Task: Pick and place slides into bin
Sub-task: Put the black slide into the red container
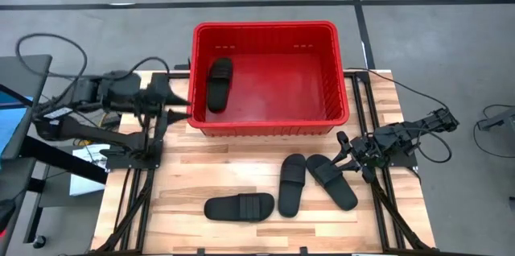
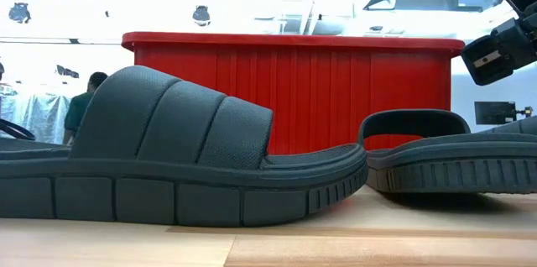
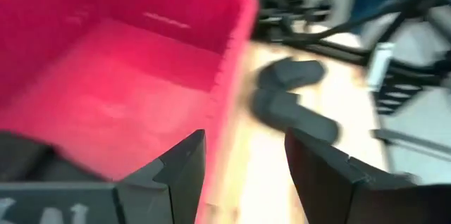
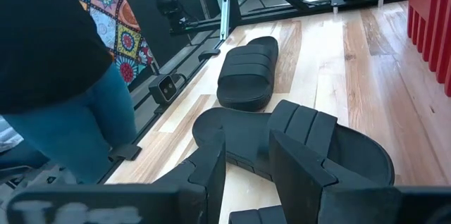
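The red bin (image 1: 269, 75) held one slide (image 1: 219, 84) at its left; both grippers' fingers stood apart, empty.

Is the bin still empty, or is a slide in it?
Not empty: one slide lies inside the bin, along its left wall.

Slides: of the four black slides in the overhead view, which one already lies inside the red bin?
The slide at the bin's left wall. The other three lie on the wooden table in front of the bin.
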